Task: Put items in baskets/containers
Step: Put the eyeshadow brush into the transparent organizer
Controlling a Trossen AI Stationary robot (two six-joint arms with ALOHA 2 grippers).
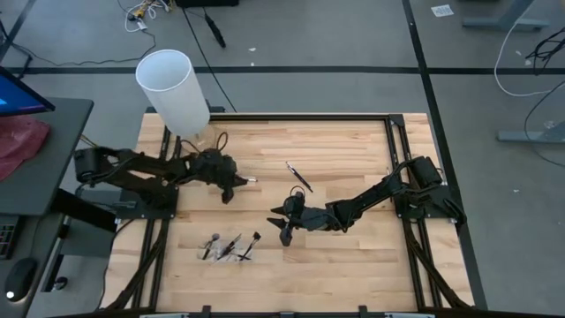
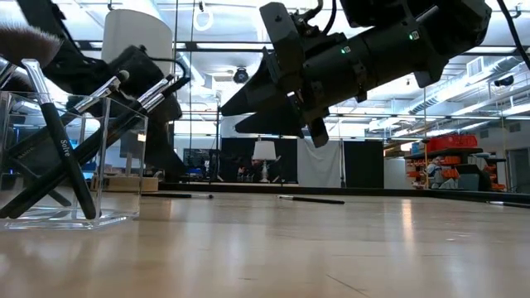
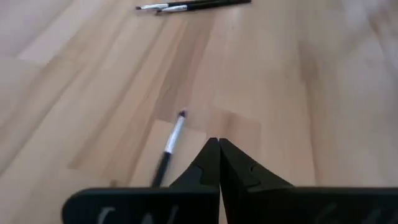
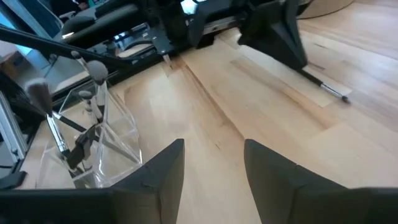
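The clear tray (image 1: 228, 248) near the table's front left holds several dark brushes (image 4: 81, 134) leaning on its walls. My left gripper (image 3: 217, 152) is shut at the table's middle left, with nothing between its tips. A thin brush with a silver section (image 3: 172, 140) runs beside one finger and under the gripper, its tip (image 1: 251, 180) poking out toward the right. My right gripper (image 4: 214, 180) hovers open over bare wood right of the tray, holding nothing. Two more brushes (image 1: 298, 175) lie on the table farther back. My left gripper's shut fingertips (image 3: 210, 155) have nothing between them. The silver-banded brush (image 4: 323, 84) passes along one finger and vanishes below the gripper's body, which hides any place of contact. Whether the gripper touches the brush, I cannot tell.
A tall white cylinder (image 1: 174, 88) stands at the table's far left corner, behind the left arm. Dark rails (image 1: 393, 159) border the wooden top. Bare wood lies between the two grippers and along the near right side.
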